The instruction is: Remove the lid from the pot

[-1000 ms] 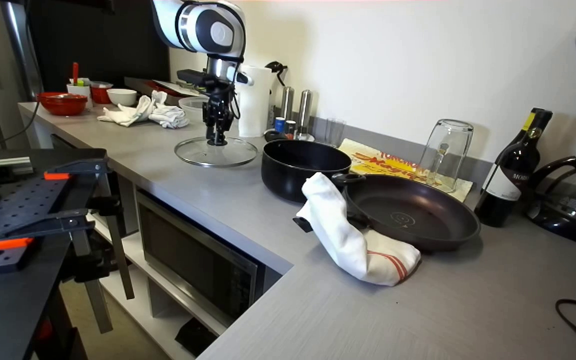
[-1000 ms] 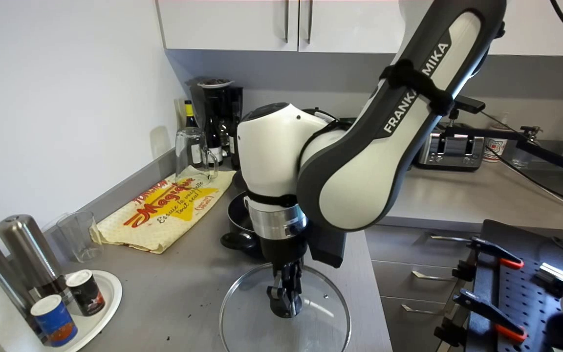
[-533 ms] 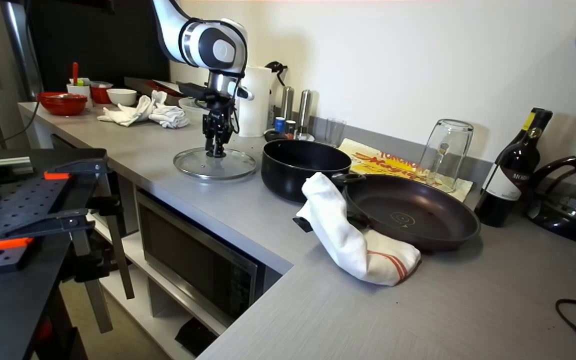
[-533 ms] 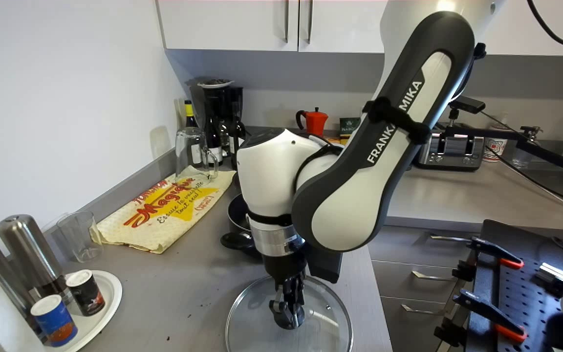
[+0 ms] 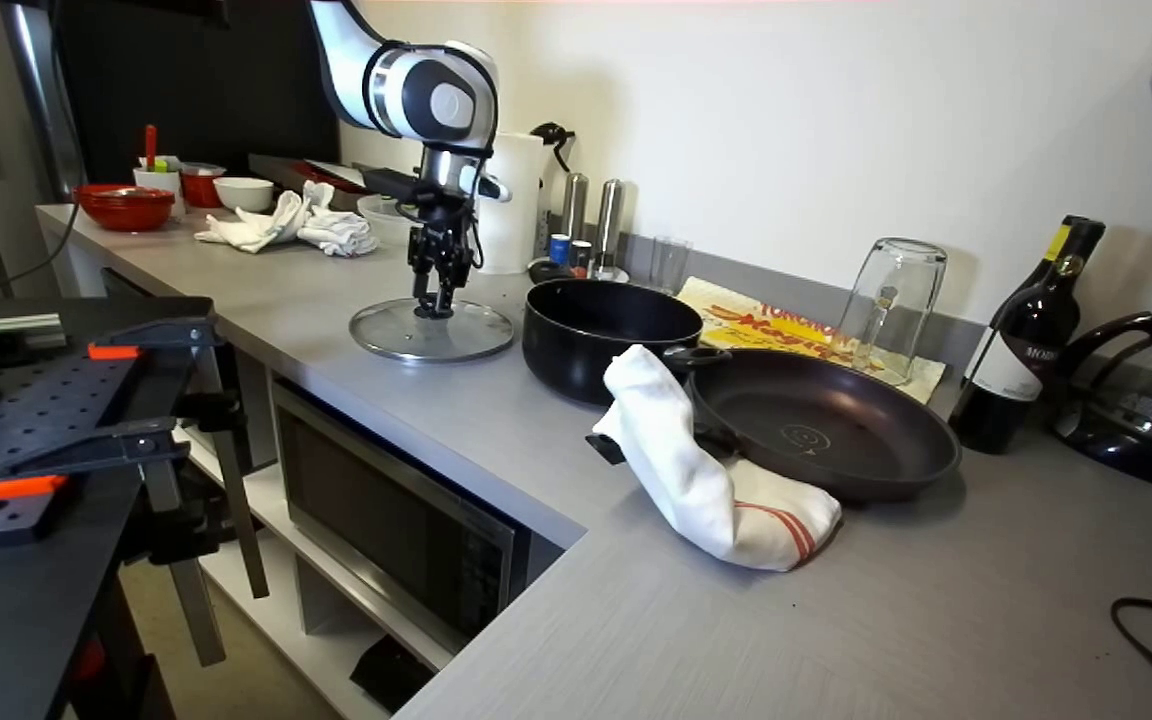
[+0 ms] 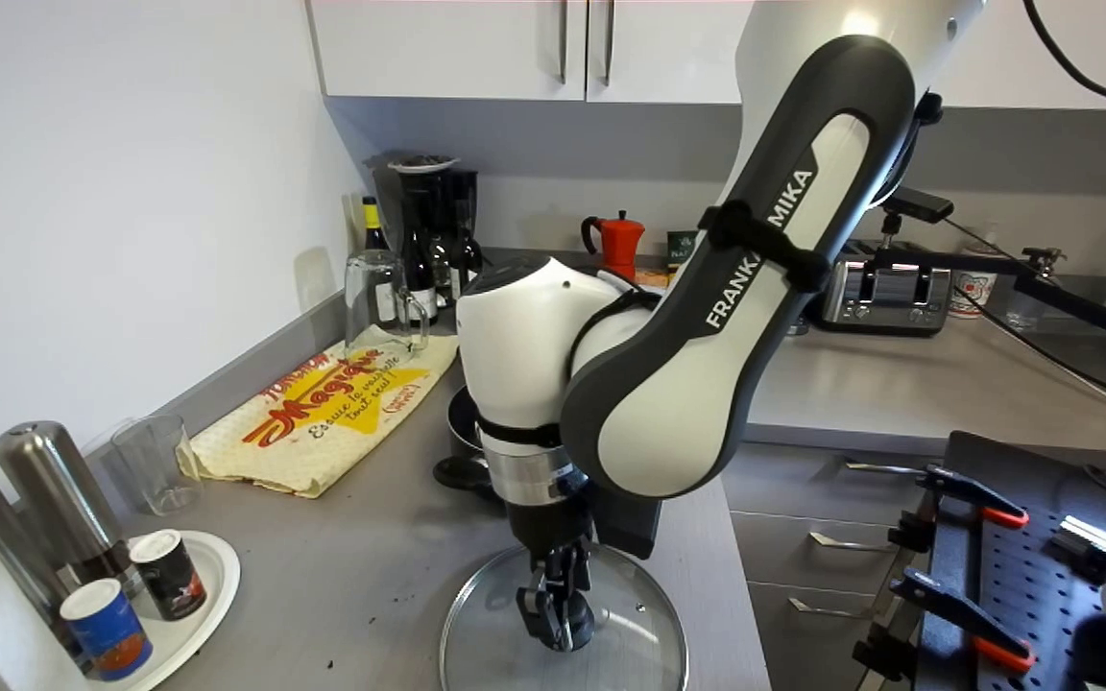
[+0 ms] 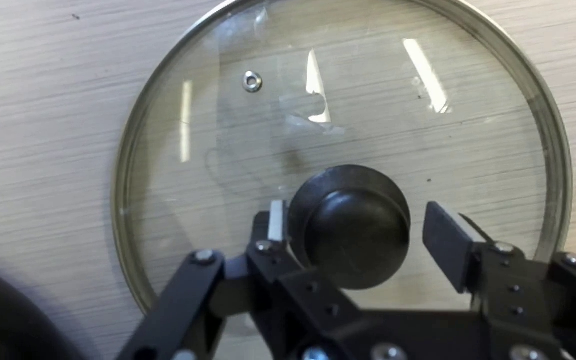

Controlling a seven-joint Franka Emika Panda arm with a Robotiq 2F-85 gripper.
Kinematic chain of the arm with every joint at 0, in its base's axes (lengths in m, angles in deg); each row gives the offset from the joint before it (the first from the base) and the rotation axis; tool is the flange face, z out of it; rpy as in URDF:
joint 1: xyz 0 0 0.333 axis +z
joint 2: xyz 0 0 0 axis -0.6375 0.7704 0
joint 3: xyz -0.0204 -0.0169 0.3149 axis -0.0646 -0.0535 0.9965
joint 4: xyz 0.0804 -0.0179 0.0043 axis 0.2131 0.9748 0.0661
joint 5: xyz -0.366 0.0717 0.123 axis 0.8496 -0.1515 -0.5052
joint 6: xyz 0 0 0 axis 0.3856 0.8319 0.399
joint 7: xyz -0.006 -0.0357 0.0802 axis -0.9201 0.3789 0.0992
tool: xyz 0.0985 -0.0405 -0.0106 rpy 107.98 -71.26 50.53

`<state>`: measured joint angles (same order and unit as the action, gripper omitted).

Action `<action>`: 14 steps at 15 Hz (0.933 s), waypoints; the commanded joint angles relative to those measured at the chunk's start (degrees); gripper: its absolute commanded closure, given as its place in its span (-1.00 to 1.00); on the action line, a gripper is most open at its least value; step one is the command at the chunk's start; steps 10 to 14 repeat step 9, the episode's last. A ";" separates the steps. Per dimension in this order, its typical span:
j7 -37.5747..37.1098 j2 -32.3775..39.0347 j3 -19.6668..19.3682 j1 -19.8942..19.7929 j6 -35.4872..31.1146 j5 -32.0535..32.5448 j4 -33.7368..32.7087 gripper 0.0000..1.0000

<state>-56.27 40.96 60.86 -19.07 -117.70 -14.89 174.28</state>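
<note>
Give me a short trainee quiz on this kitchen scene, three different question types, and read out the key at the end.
1. True or false: the lid is on the pot.
2. Fill in: in the wrist view the gripper is ____, with a gap to one side of the black knob.
3. What stands on the printed cloth?

Key:
1. False; it lies beside the pot.
2. Open.
3. A glass mug.

Lid flat on bench, left of centre, pincer pointing down at its knob; uncovered pot mid-frame; frying pan centre-right.
</note>
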 commanded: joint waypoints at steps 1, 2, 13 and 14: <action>0.05 -0.13 -0.87 1.15 -0.10 -0.33 -0.93 -0.98; 0.06 -0.20 -0.84 1.15 -0.14 -0.34 -0.98 -1.00; 0.48 -0.14 -0.67 0.90 0.10 -0.71 -0.92 -1.00; 0.48 -0.14 -0.67 0.90 0.10 -0.71 -0.92 -1.00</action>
